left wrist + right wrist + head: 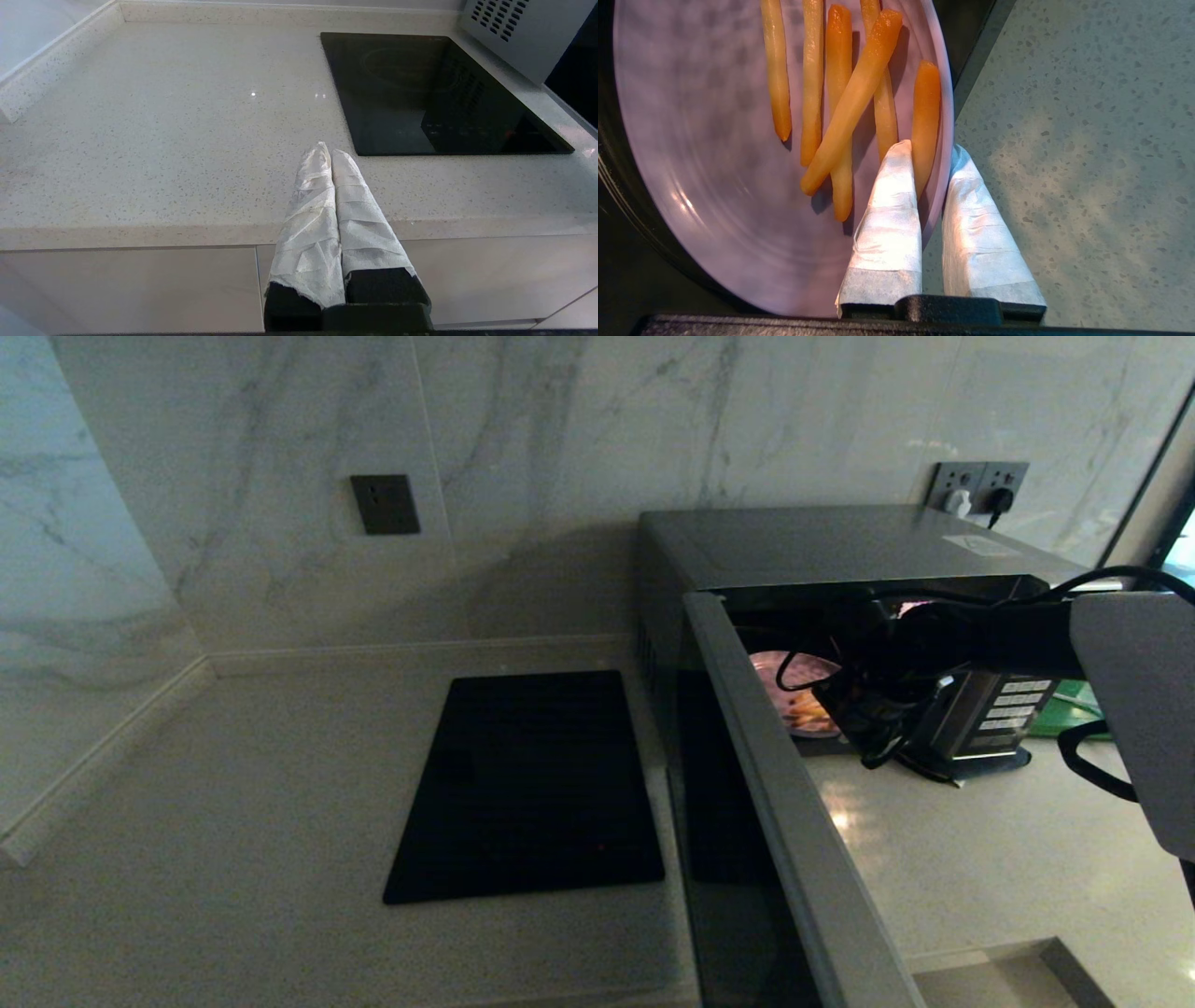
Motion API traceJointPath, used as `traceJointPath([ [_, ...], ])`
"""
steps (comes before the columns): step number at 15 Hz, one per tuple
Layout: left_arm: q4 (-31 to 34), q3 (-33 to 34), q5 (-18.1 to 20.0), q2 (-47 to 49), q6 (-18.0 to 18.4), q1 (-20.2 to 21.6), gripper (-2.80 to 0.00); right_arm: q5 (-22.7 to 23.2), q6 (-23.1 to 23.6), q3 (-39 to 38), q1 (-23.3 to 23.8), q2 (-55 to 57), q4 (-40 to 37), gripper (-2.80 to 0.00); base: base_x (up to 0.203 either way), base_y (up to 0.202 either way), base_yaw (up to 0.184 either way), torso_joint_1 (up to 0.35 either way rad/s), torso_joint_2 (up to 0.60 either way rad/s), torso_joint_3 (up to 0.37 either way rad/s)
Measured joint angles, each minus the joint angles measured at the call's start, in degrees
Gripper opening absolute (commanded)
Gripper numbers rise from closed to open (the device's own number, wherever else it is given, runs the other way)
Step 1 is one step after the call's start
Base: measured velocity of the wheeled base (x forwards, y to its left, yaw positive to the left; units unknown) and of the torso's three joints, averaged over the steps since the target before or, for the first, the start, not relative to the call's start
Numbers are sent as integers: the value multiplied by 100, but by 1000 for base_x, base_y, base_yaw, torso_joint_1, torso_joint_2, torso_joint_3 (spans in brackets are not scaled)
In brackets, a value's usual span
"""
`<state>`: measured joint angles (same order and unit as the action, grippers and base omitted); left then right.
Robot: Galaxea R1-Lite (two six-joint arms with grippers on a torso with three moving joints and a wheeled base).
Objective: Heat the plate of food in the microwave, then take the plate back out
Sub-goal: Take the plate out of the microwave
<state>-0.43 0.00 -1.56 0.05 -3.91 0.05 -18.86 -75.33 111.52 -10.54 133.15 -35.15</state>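
The right gripper (931, 151) is seen closed on the rim of the plate (714, 154): one wrapped finger (889, 210) lies over the plate's upper face, the other under the rim on the worktop side, with the rim pinched between them. In the right wrist view the fries (845, 102) are laid loosely on the plate, one crossing over others, the nearest one touching the upper finger. Part of the plate is seen over dark ground and its gripped edge over the speckled worktop (1087, 140).

In the head view the plate (794, 695) is found at 3 o'clock from the picture's centre, inside the mouth of the microwave (840, 546), lit pink. The right gripper (845, 705) is met at the plate's 3 o'clock edge, and its arm is stretched back toward 3 o'clock past the button panel (1013, 705). The open door (784, 803) is swung out toward 6 o'clock, standing between the plate and the black hob (532, 789), which lies at 9 o'clock from the door. A green board (1083, 709) is glimpsed past the panel at 3 o'clock.

The left gripper (329, 151) is parked low before the counter edge, its wrapped fingers (308, 205) pressed together with nothing between them. The hob (439, 93) is seen at its 1 o'clock, well apart from the plate.

On the far wall, a dark switch plate (385, 504) is mounted at 11 o'clock and a socket (980, 485) with plugs at 1 o'clock.
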Motion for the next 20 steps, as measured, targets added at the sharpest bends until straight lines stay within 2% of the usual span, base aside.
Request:
traceJointPath([
  [5,-4,0,0,0,0,0,-280,4,0,-156,5,-229,-69,-280,0,0,0,0,0,0],
  [12,-7,0,0,0,1,-2,-280,50,-12,-876,-41,-1081,-29,-280,0,0,0,0,0,0],
  [20,-4,0,2,0,0,0,-280,53,24,-2338,-388,-2756,-14,-280,0,0,0,0,0,0],
])
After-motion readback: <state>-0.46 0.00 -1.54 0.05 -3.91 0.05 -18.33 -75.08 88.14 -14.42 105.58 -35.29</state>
